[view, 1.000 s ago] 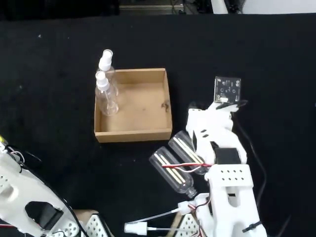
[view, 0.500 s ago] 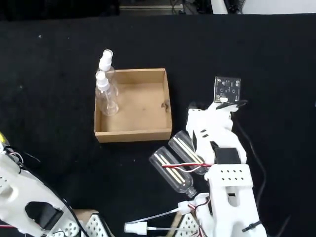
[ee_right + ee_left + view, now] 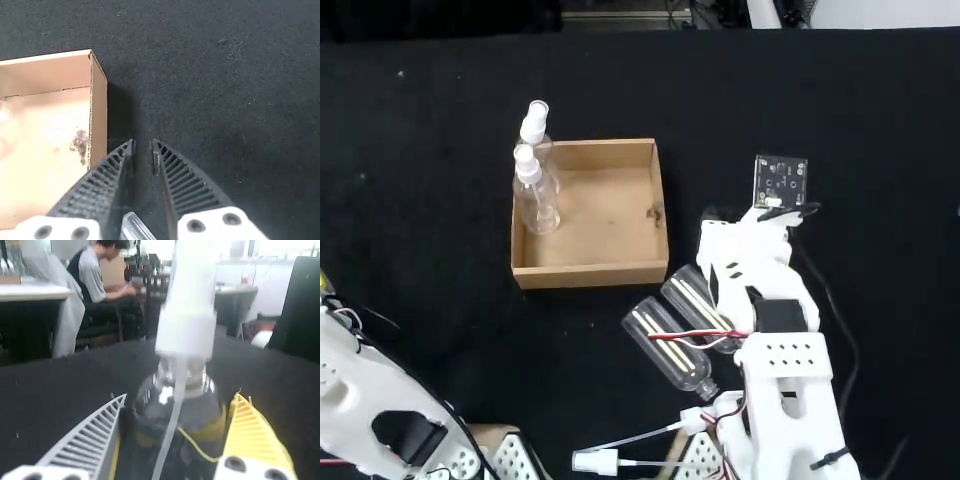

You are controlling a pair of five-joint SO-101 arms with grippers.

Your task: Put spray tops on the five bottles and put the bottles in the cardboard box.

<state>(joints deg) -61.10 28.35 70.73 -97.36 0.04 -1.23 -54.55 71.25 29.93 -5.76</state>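
My left gripper (image 3: 180, 397) is open around a clear bottle (image 3: 172, 420) whose white spray top (image 3: 190, 315) is fitted and points away from the camera. This arm sits at the table's near left corner (image 3: 380, 420). Two capped bottles (image 3: 535, 195) stand at the left side of the cardboard box (image 3: 590, 272). Two bare bottles (image 3: 670, 345) lie side by side in front of the box's right corner. My right gripper (image 3: 143, 145) hovers just right of the box wall (image 3: 97, 85), shut with nothing between its fingers.
A loose spray top (image 3: 595, 462) with its tube lies at the near edge, and another (image 3: 700, 420) lies by the right arm's base (image 3: 785, 400). Black cloth covers the table, with open room behind and to the right of the box.
The left gripper has opened wider. The right arm, the box and the bottles have not moved.
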